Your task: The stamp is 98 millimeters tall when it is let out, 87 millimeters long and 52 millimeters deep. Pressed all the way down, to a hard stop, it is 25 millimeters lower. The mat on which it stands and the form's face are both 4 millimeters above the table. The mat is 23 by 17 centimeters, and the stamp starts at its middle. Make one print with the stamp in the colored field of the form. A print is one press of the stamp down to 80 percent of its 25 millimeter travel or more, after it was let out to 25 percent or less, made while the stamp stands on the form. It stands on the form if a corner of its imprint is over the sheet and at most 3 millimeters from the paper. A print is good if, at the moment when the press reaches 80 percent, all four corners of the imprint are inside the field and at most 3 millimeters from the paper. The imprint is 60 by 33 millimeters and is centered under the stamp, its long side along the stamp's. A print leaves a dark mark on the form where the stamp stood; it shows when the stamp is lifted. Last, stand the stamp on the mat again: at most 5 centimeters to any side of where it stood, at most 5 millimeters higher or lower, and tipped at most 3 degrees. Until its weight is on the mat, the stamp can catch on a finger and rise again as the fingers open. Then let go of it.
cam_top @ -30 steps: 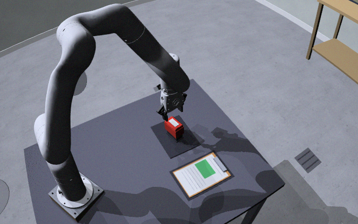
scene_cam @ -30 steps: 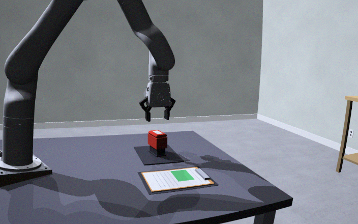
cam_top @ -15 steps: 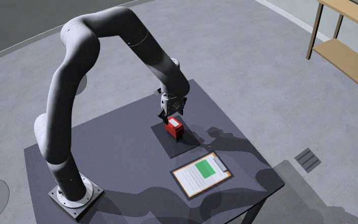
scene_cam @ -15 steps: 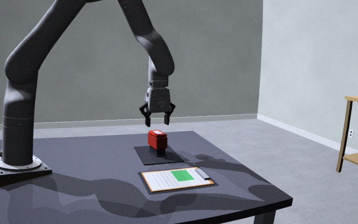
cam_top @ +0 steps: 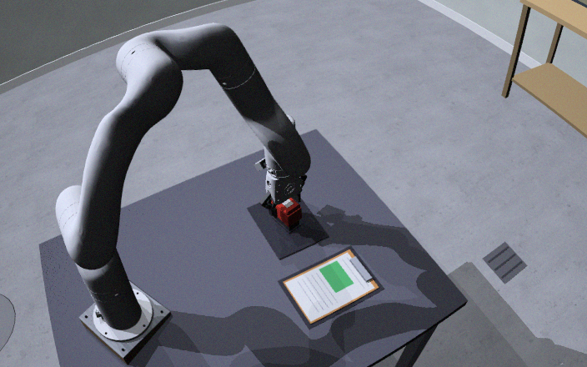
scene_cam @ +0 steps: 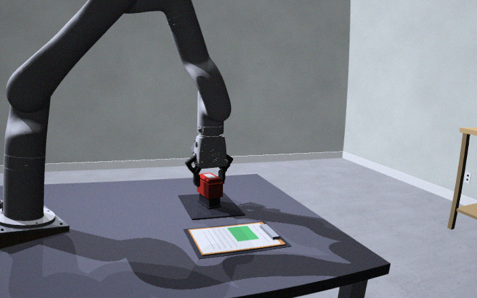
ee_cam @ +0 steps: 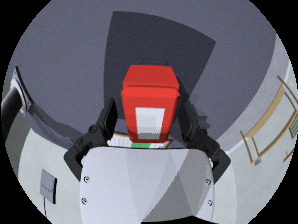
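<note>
- Red stamp (scene_cam: 209,186) stood upright on dark mat (scene_cam: 196,213), approx. mid-mat; white label on its top face, dark foot touching mat.
- Gripper (scene_cam: 209,175) hung straight down over stamp, fingers wide apart w/ nothing clamped: one finger (scene_cam: 195,178) on left side of red body, other on right, at upper-body height.
- Wrist view: stamp (ee_cam: 150,111) sat between both dark fingers; couldn't tell if pads touched red sides or stood just off them.
- Top view: gripper (cam_top: 286,207) body covered far part of stamp (cam_top: 288,213); mat (cam_top: 298,245) showed around it on near and right sides.
- Form (scene_cam: 217,240) lay flat on orange-edged clipboard (scene_cam: 242,250), just near of mat, not touching it; metal clip (scene_cam: 270,230) at its right end.
- Green field (scene_cam: 242,233) sat on right half of form, next to clip; printed lines to its left. No dark mark visible on it in top view (cam_top: 336,276) either.
- Table (scene_cam: 105,210) dark grey; arm's base plate (cam_top: 129,352) bolted at near-left corner in top view.
- Wooden shelf unit (scene_cam: 458,182) stood on floor far right, well apart from table.
</note>
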{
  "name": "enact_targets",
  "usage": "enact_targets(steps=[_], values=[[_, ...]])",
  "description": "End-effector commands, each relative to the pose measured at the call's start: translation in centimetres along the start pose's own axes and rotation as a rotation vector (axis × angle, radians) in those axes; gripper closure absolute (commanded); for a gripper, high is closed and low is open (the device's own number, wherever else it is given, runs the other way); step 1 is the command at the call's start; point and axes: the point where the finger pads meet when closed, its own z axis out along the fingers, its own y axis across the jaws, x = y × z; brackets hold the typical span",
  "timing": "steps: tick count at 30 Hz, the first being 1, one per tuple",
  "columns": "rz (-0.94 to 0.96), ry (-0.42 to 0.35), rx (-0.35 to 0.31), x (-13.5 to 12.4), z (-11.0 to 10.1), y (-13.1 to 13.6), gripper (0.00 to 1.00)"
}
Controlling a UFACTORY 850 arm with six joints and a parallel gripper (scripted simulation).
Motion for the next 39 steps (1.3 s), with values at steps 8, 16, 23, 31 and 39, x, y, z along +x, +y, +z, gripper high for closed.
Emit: enact_targets(steps=[8, 16, 23, 31, 39], values=[[0.0, 0.0, -0.002, 0.0, 1.66, 0.13, 0.03], [0.0, 0.0, -0.002, 0.0, 1.66, 0.13, 0.03], [0.0, 0.0, -0.002, 0.0, 1.66, 0.13, 0.65], [0.0, 0.0, -0.002, 0.0, 1.66, 0.13, 0.65], [0.0, 0.0, -0.002, 0.0, 1.66, 0.13, 0.65]])
